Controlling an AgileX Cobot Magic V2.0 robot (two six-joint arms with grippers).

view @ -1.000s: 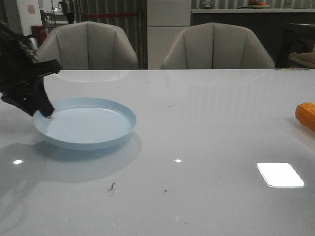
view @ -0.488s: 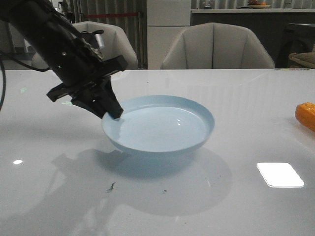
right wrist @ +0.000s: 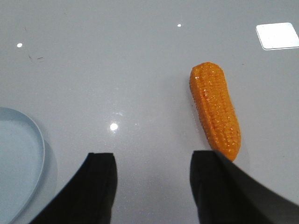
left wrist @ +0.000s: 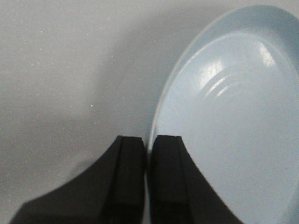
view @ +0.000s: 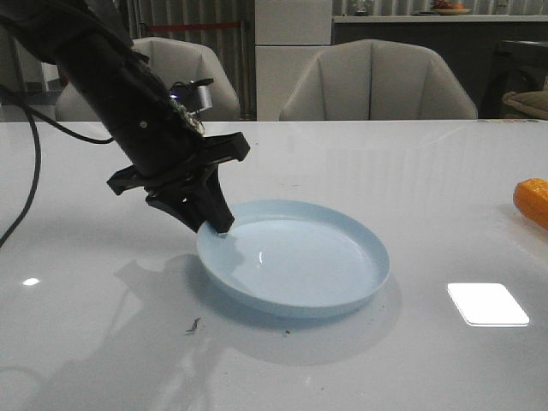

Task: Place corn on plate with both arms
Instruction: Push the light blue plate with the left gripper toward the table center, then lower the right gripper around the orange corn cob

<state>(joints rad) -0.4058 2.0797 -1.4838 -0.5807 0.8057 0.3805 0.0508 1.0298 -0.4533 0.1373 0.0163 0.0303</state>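
**Plate pinched by its rim, corn waiting to my right**

Here the surface (view: pixel 428 197) carries the plate (view: pixel 300 261) near its middle, my left pincer (left wrist: pixel 148 156) pinching its rim. It looks stiff, smooth, probably light. My right pincer (right wrist: pixel 152 175) hangs spread; the corn (right wrist: pixel 215 109) lies beside one finger. Glossy and tapered, it likely slips; I'd grip mid-cob, across its width.
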